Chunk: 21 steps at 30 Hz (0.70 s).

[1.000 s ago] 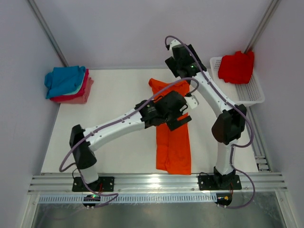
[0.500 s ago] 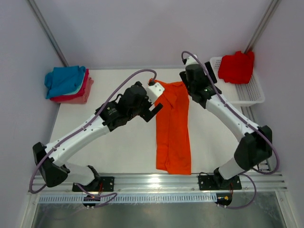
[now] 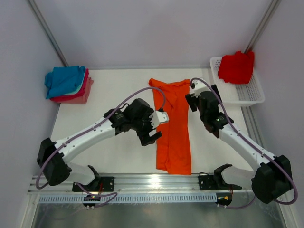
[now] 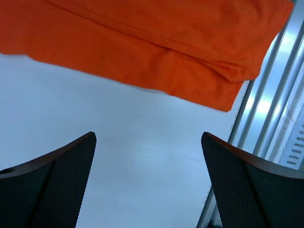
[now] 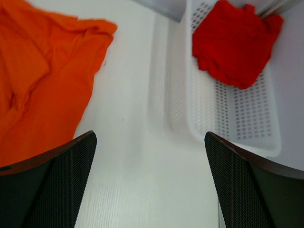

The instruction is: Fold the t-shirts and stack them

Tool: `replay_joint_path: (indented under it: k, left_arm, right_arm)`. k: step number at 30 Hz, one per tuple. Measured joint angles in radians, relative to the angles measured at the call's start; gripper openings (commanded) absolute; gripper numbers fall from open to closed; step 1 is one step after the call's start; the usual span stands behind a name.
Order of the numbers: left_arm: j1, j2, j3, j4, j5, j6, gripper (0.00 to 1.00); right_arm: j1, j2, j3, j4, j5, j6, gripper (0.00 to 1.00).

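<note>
Sitting upper left of frame: folded stack [image 3: 66, 84], teal over pink. Left end effector [image 3: 156, 129] wide, empty, just left of orange t-shirt [image 3: 173, 133] – long strip mid-counter [image 3: 109, 152]. Right end effector [image 5: 149, 135] wide, empty, right of strip. Risk: pinching top layer only – lengthwise fold opens; uneven lift skews it. Red t-shirt [image 3: 236, 66] in basket [image 3: 251, 95], upper right.

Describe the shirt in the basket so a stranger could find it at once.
Look to the far right corner of the table, where a white mesh basket sits. The red t-shirt lies bunched in its far end. It is the only shirt in a container; the orange one lies flat mid-table.
</note>
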Motion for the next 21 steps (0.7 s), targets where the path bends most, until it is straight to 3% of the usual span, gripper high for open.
replay_joint_path:
  k: [1,5,10,17,21]
  left_arm:
    - [-0.003,0.035,0.007,-0.013,0.027,0.005,0.99]
    - [-0.038,0.162,0.035,-0.063,0.072,0.034,0.99]
    - [-0.177,0.237,0.040,-0.083,0.038,0.077,0.99]
    - [-0.434,0.278,0.039,-0.079,-0.070,0.112,0.99]
    - [-0.486,0.308,0.039,-0.069,-0.089,0.108,0.99]
  right_arm:
    - [0.000,0.019,-0.014,-0.016,-0.028,-0.002,0.99]
    - [0.000,0.063,-0.060,-0.049,-0.108,-0.012,0.99]
    - [0.000,0.071,-0.061,-0.053,-0.122,-0.018,0.99]
    - [0.000,0.073,-0.062,0.025,0.021,-0.045,0.99]
    - [-0.008,0.073,-0.068,0.065,0.078,-0.061,0.99]
